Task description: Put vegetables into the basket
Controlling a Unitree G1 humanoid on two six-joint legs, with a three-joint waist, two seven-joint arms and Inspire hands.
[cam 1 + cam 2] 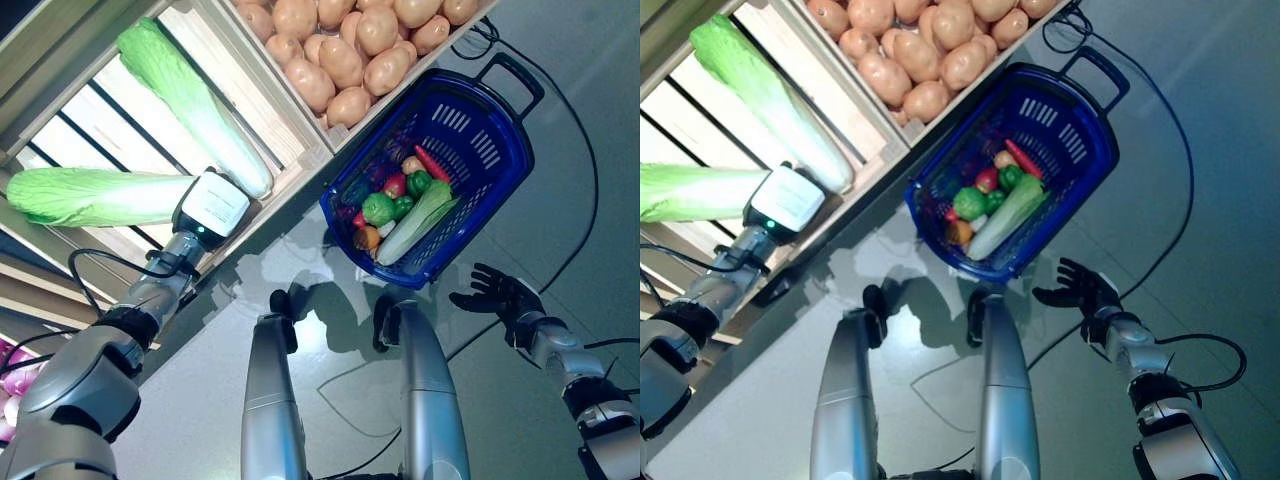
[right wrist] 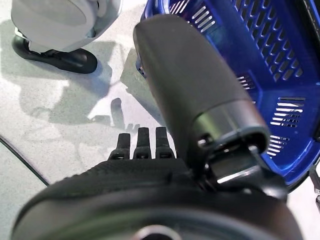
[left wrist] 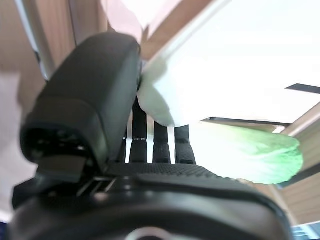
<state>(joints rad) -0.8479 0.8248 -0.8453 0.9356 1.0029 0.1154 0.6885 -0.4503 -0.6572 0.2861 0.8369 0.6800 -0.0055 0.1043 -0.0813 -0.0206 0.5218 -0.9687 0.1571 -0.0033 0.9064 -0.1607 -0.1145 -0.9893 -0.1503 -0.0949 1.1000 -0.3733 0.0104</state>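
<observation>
Reaching into the wooden shelf [image 1: 270,120], the left hand [image 3: 155,145] is at the pale stem end of a napa cabbage [image 1: 90,195]. In its wrist view the fingers lie under the white base with the thumb alongside, but I honestly can't tell if they've closed on it yet. The cabbage's long axis runs off to the side of the hand, leafy tip farthest out. The blue basket [image 1: 500,150] sits on the floor off to the robot's right, already holding a few vegetables. The right hand [image 1: 500,295] hovers with fingers spread, just beside the basket's near rim, holding nothing. So it's the left arm's job: pull back, then swing right.
</observation>
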